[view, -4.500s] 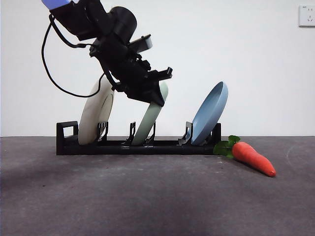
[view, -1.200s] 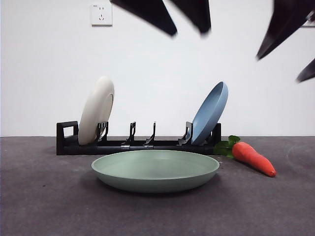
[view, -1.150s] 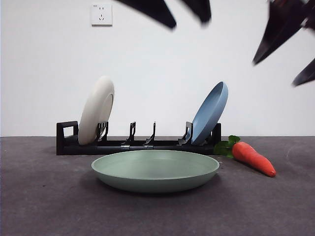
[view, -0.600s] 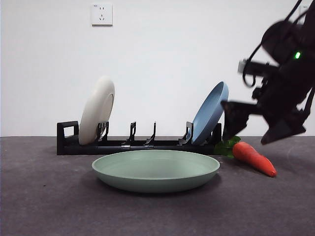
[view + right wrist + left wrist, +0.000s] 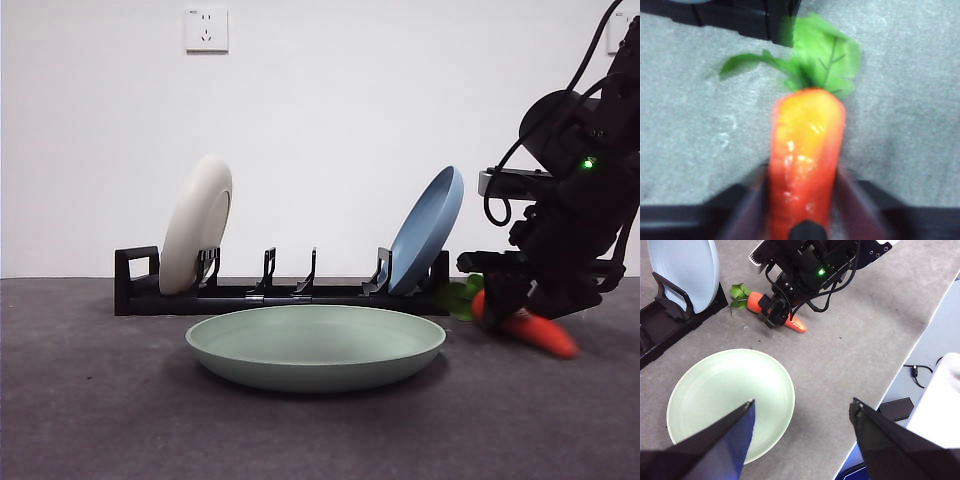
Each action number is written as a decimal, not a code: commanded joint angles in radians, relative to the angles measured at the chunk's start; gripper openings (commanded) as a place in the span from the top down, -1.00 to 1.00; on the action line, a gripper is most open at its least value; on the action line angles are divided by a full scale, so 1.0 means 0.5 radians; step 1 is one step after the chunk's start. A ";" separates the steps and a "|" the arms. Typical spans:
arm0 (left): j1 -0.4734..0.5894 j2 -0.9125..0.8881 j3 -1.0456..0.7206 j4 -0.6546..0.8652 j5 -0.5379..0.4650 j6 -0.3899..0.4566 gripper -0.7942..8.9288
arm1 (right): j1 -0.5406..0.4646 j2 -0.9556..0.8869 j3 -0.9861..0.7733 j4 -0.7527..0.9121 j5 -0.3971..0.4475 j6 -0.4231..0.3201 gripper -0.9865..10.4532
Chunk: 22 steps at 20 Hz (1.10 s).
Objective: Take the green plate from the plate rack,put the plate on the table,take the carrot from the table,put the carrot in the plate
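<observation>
Looking across the worktop (image 5: 100,400), you see the right pincer (image 5: 520,310) down over the carrot (image 5: 535,330), its jaws flanking the orange body on both sides; whether they press it you cannot tell from the blurred wrist view. The carrot lies on the worktop just beside the plate rack (image 5: 280,295), leaves toward it. The green plate (image 5: 315,345) sits flat before the rack. Your left pincer (image 5: 800,412) hangs high above the plate, jaws spread wide, empty.
</observation>
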 commanded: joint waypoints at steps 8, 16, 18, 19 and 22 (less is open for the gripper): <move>-0.004 -0.001 0.000 -0.021 -0.005 -0.013 0.17 | 0.376 -0.727 0.002 -0.338 -0.011 0.104 0.86; -0.004 -0.001 0.000 -0.044 -0.002 -0.014 0.17 | 0.894 -0.232 0.002 -0.009 0.014 0.187 0.86; -0.004 -0.001 0.000 -0.054 -0.002 -0.014 0.17 | 0.945 -0.093 0.002 0.057 0.014 0.188 0.86; -0.004 -0.001 0.000 -0.058 -0.001 -0.014 0.17 | 0.961 -0.036 0.002 0.076 0.014 0.188 0.86; -0.004 -0.001 0.000 -0.080 -0.002 -0.014 0.17 | 0.970 0.069 0.002 0.086 0.013 0.241 0.86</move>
